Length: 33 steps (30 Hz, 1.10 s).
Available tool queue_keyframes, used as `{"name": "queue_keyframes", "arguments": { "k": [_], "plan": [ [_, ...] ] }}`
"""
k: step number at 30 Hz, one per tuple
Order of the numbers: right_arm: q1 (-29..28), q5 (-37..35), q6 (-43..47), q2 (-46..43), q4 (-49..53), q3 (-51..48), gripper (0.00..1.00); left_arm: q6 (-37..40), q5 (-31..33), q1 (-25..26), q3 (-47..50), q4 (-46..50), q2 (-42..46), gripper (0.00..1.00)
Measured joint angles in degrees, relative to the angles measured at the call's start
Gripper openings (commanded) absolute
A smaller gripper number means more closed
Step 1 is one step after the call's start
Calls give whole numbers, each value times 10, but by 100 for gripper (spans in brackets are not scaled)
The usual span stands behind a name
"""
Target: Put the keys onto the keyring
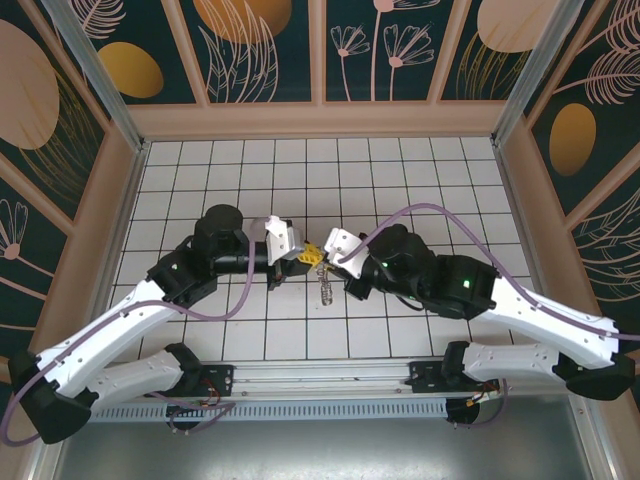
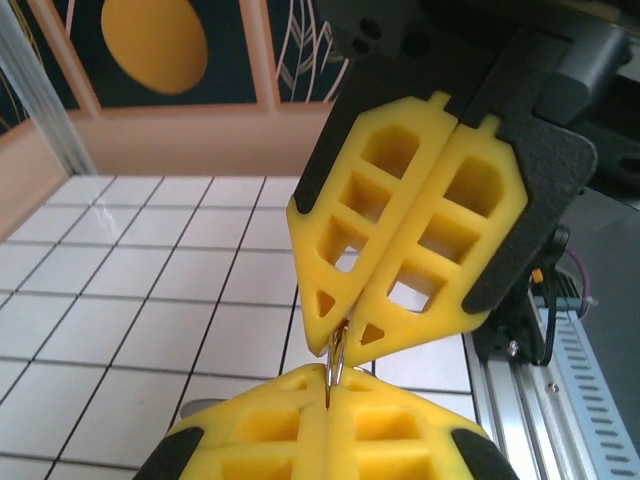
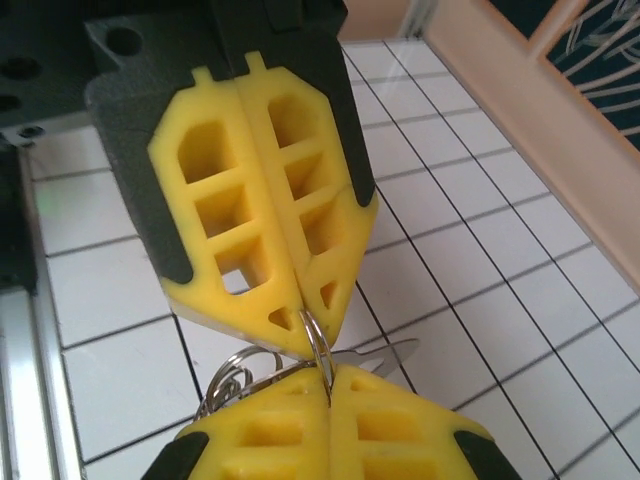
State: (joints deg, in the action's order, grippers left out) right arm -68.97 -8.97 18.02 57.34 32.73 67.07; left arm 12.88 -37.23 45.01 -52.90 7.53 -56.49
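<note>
My two grippers meet tip to tip above the middle of the tiled floor, the left gripper [image 1: 306, 254] facing the right gripper [image 1: 325, 258]. Both are shut on the same thin grey metal loop, the keyring [image 2: 335, 362], which is seen edge-on as two close wires. In the right wrist view the keyring [image 3: 318, 342] runs from my right gripper [image 3: 328, 385] up into the left gripper [image 3: 305, 325]. A silvery key [image 3: 398, 352] sticks out to the right behind the fingers. A bunch of small wire rings [image 3: 232, 375] hangs to the left. A metal bundle [image 1: 325, 290] dangles below the grippers.
The white tiled floor [image 1: 420, 180] is boxed in by wooden walls [image 1: 320, 118] at the back and both sides. An aluminium rail [image 1: 320, 375] with the arm bases runs along the near edge. A purple cable [image 1: 440, 210] loops over the right arm.
</note>
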Motion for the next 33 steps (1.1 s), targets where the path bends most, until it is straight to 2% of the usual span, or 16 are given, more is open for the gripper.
{"name": "queue_keyframes", "arguments": {
  "k": [4, 9, 13, 17, 20, 22, 29, 33],
  "plan": [
    [0, 27, -6, -31, -37, -15, 12, -42, -26, 0, 26, -72, 23, 0],
    [0, 40, -8, -35, -55, -16, 14, -81, -38, 0, 40, -119, 38, 0],
    [0, 48, -8, -38, -66, -22, 10, -101, -43, 0, 50, -139, 45, 0],
    [0, 50, -10, -42, -68, -26, 0, -109, -44, -1, 55, -147, 45, 0],
    [0, 54, -13, -42, -68, -26, 0, -108, -45, -2, 55, -145, 45, 0],
    [0, 55, -12, -42, -66, -27, 0, -101, -44, -2, 53, -135, 44, 0],
    [3, 51, -12, -37, -48, -28, 0, -42, -26, 0, -1, -30, 17, 14],
    [4, 38, -7, -13, -16, -13, 0, -8, -7, -1, -35, 44, -8, 13]
  ]
}}
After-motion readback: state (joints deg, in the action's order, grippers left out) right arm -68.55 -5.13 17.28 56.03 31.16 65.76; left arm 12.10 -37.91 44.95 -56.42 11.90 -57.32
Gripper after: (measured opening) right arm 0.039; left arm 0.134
